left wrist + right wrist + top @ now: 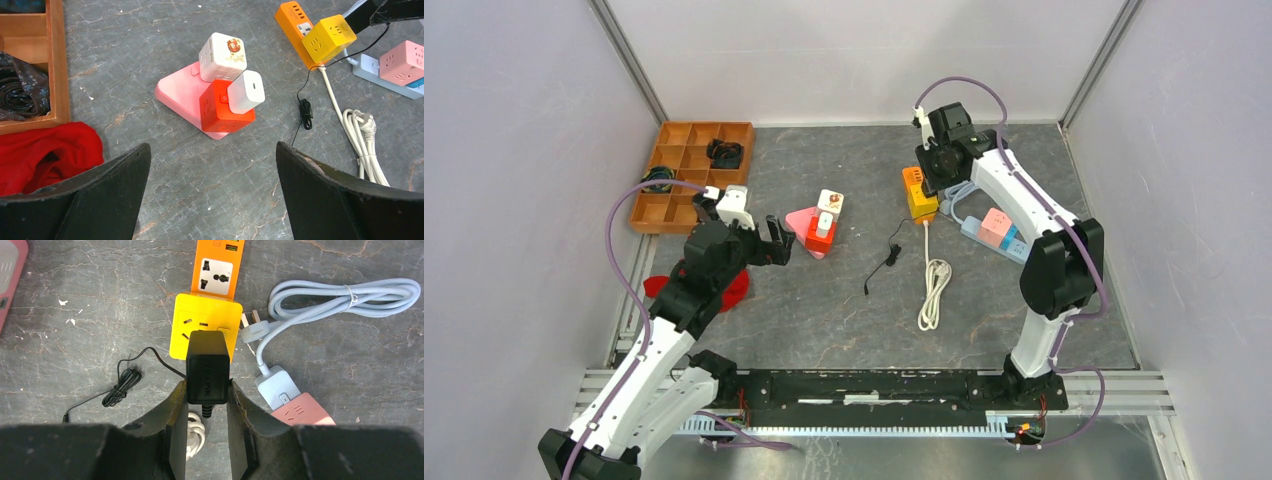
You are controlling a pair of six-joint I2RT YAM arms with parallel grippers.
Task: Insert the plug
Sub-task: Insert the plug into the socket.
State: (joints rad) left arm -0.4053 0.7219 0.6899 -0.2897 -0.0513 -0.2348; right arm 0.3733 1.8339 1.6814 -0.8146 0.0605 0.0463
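My right gripper (206, 392) clamped on the black plug (207, 365), plug against the yellow cube (182, 330), whether it is seated I cannot tell, cube on the orange strip (205, 250), cord (125, 385) trailing left, my left gripper (212, 147) spread wide, empty, left of the pink strip (177, 87).

Overhead view wide; wrist views share yellow cube (205, 312).
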